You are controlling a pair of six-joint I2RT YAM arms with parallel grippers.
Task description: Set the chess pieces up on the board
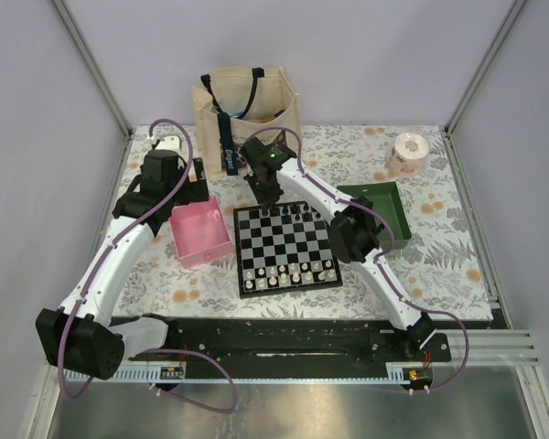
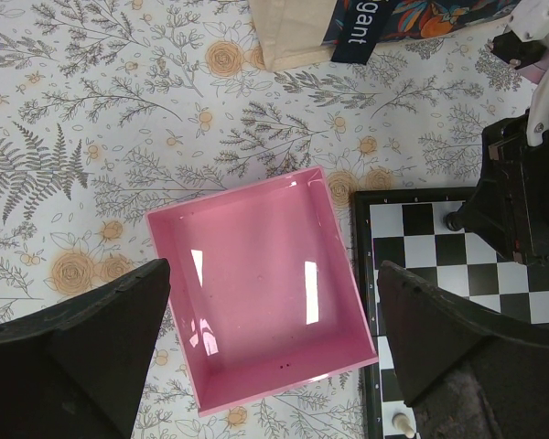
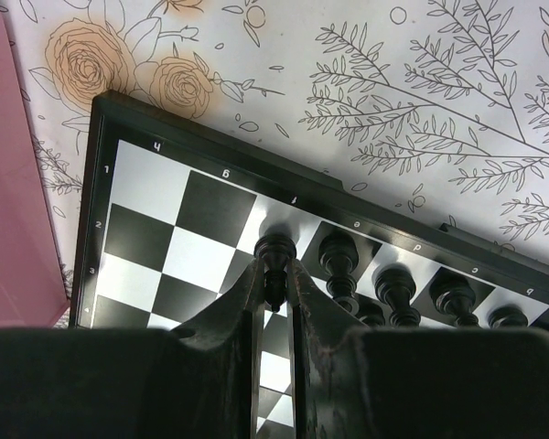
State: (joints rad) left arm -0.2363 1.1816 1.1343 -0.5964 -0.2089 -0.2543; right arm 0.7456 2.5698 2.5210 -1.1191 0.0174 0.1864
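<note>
We grip black piece [image 3: 274,249] w/ R gripper [image 3: 274,279] on board [image 3: 146,240] back row. Pcs [image 3: 395,285] right of jaws set, sqs left bare. L gripper [image 2: 273,311] wide apart, holding nothing.

We find the board [image 1: 286,240] in the middle of the counter [image 1: 439,265], with a tray [image 1: 201,233] just left of it and a second tray [image 1: 380,208] to its right. The chess pieces [image 1: 297,212] line its far edge, other pieces [image 1: 284,273] fill its near rows, and a bag [image 1: 247,110] stands behind it.
</note>
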